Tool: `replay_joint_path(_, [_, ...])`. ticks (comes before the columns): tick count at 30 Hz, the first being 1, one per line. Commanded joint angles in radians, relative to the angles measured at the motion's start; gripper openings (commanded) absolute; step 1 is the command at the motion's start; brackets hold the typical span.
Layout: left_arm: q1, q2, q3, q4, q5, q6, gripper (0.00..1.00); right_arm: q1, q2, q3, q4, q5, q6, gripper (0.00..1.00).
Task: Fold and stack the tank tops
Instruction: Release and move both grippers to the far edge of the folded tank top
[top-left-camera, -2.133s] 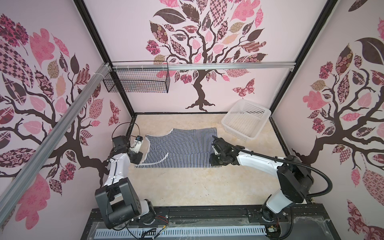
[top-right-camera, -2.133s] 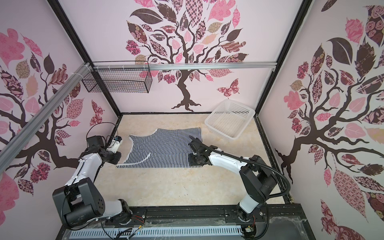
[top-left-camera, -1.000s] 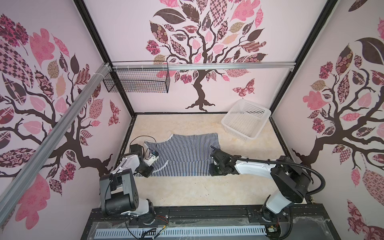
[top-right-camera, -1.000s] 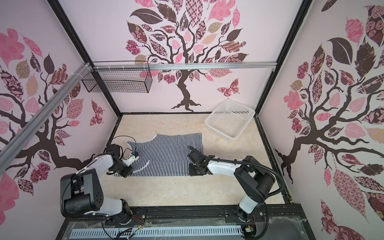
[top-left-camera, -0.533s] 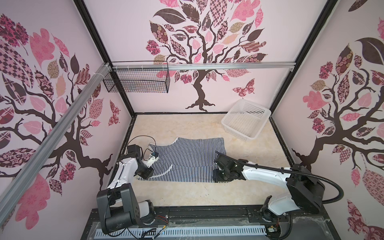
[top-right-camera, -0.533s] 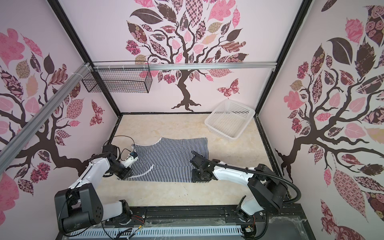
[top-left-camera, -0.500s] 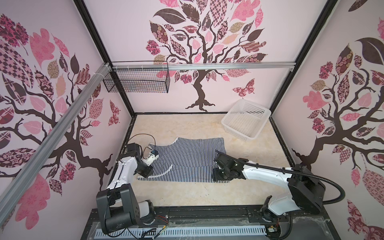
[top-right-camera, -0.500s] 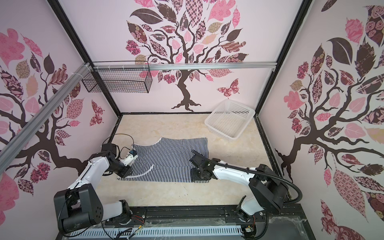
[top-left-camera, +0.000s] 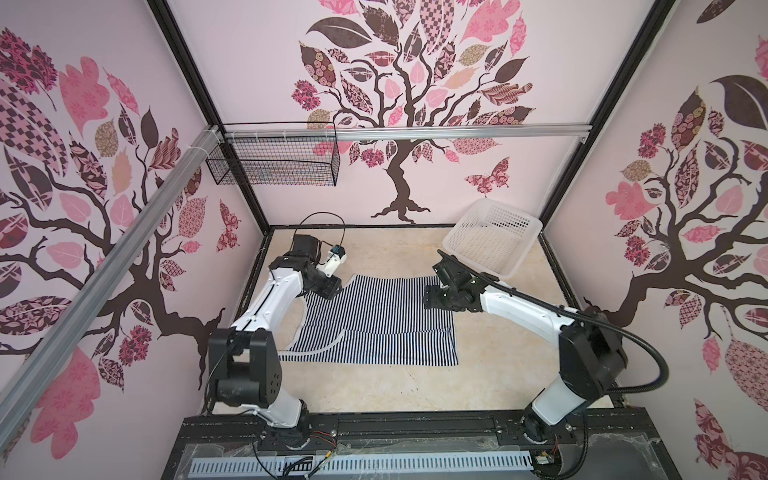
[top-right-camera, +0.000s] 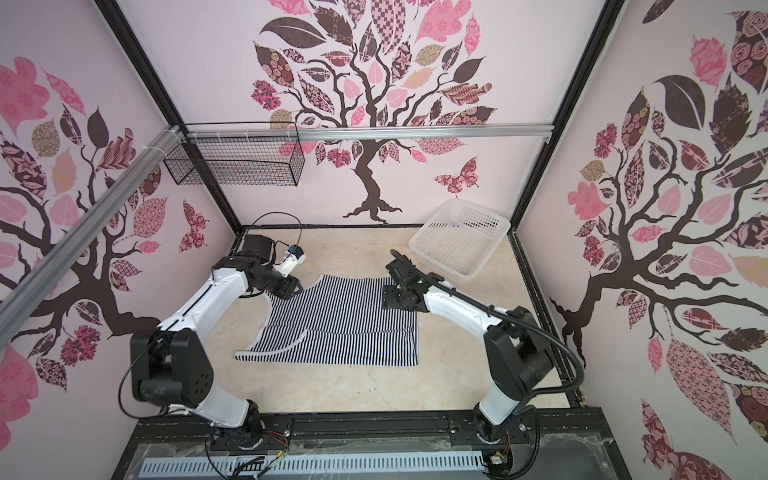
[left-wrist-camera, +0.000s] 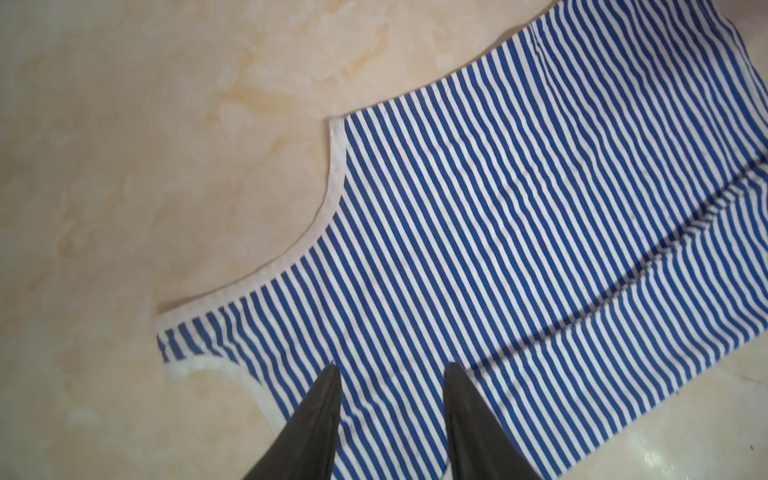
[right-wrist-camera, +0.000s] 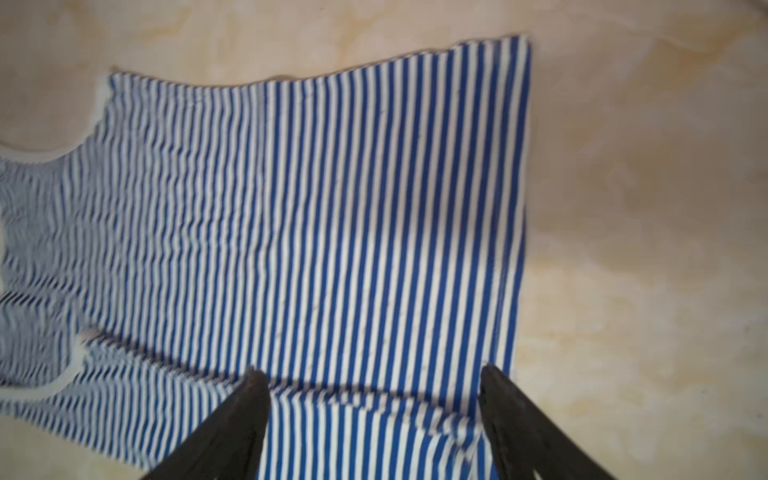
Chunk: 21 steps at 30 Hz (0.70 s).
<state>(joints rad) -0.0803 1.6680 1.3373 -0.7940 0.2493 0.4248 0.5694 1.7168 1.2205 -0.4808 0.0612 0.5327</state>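
On the beige worktop (top-left-camera: 395, 386) the striped tank top (top-left-camera: 374, 320) lies flat between both arms, with a crease running along its near side. The left tool (left-wrist-camera: 390, 365) hangs over the shoulder end, jaws apart, grasping nothing. The right tool (right-wrist-camera: 370, 370) hangs over the hem end, jaws spread wide, likewise empty. A white basket (top-left-camera: 482, 253) sits in the far right corner.

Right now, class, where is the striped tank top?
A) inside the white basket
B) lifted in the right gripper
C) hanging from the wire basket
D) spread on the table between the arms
D: the tank top lies spread on the table, with the left gripper and right gripper both open over it.
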Motion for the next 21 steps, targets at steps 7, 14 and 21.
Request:
replay_joint_path(7, [-0.019,0.396,0.363,0.016,-0.010,-0.133,0.45,-0.080,0.272,0.281,-0.081,0.129,-0.089,0.80])
replay_joint_path(14, [-0.039,0.517,0.474,-0.001,0.012,-0.164,0.45,-0.133,0.379,0.391,-0.102,0.144,-0.106,0.74])
replay_joint_path(21, [-0.045,0.577,0.489,0.026,0.019,-0.187,0.45,-0.172,0.464,0.477,-0.120,0.136,-0.123,0.63])
